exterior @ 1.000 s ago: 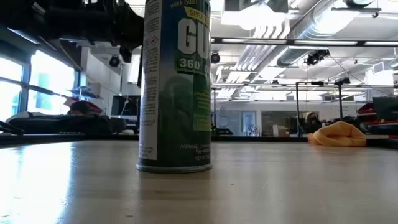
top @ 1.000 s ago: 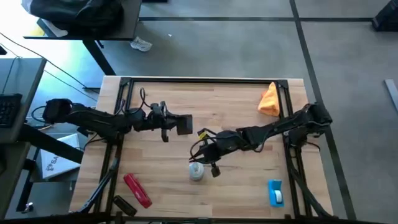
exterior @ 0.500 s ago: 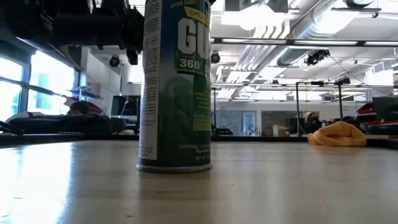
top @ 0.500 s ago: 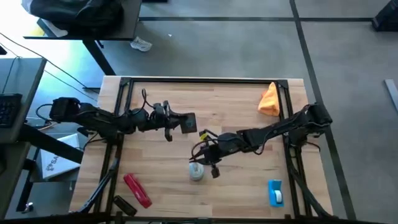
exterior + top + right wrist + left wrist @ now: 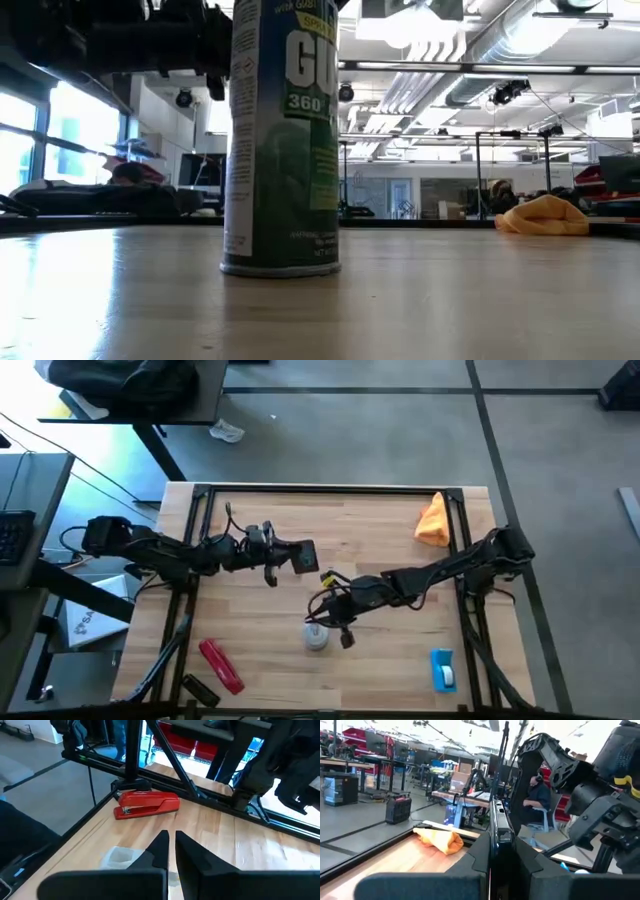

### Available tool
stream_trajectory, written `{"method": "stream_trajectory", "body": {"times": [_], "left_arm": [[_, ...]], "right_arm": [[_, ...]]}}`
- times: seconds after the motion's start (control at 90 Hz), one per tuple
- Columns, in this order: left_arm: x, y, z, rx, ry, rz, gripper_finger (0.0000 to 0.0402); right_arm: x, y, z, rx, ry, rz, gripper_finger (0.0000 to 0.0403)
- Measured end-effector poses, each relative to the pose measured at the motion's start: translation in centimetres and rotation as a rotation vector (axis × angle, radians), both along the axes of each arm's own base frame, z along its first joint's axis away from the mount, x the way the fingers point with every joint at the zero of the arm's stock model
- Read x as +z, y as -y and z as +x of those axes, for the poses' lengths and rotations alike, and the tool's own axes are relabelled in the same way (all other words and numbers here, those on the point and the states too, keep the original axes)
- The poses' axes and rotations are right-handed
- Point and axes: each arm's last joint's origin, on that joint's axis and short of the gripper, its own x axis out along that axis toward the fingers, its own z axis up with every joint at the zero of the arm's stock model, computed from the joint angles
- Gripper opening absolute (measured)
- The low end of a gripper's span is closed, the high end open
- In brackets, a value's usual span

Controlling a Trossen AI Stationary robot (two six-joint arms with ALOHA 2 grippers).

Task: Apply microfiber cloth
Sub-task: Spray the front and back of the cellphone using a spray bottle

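1. The microfiber cloth lies crumpled at the bench's far right corner, well apart from both arms and untouched.
2. The right claw hovers just above the spray can, fingers nearly closed on nothing, likely done with it.
3. The left claw, closed on a thin black object, waits beyond the can.
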Motion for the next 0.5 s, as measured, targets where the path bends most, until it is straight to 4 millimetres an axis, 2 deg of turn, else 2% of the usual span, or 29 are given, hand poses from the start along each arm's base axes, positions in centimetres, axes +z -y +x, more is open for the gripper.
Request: {"method": "stream_trajectory", "body": {"times": [0.133,0.5], "left_arm": [[-0.01,0.01,0.00,-0.002,-0.001,0.001,0.0015],[-0.01,0.02,0.00,-0.006,-0.001,0.001,0.0015]], "right_arm": [[0.45,-0.24,0.06,-0.015,0.023,-0.015,0.0000],[-0.12,-0.27,-0.19,-0.062,-0.049,-0.018,0.0000]]}}
